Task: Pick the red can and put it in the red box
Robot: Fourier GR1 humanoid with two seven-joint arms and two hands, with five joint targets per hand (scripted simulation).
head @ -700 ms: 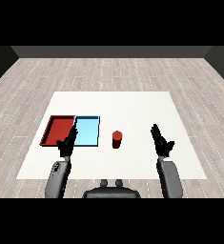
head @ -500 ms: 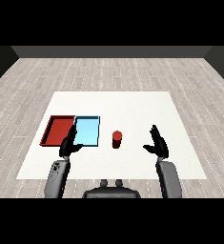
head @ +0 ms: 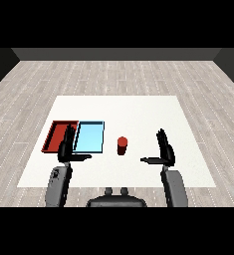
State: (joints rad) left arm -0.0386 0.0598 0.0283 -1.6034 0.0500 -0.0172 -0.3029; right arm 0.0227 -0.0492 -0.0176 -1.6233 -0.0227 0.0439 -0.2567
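Small red cylindrical can [head: 122, 145], solid red. At its 9 o'clock, flat light blue tray [head: 90, 137], darker blue rim. Further toward 9, flat red tray [head: 56, 135], darker red floor. Plain white square table [head: 138, 112]. Black left hand [head: 66, 150] and black right hand [head: 164, 152] on grey forearms. Floor [head: 113, 74]: pale grey wood-plank pattern.

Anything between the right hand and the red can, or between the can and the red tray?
Nothing between the right hand and the red can: bare table. The light blue tray lies between the can and the red tray; the left hand is there too.
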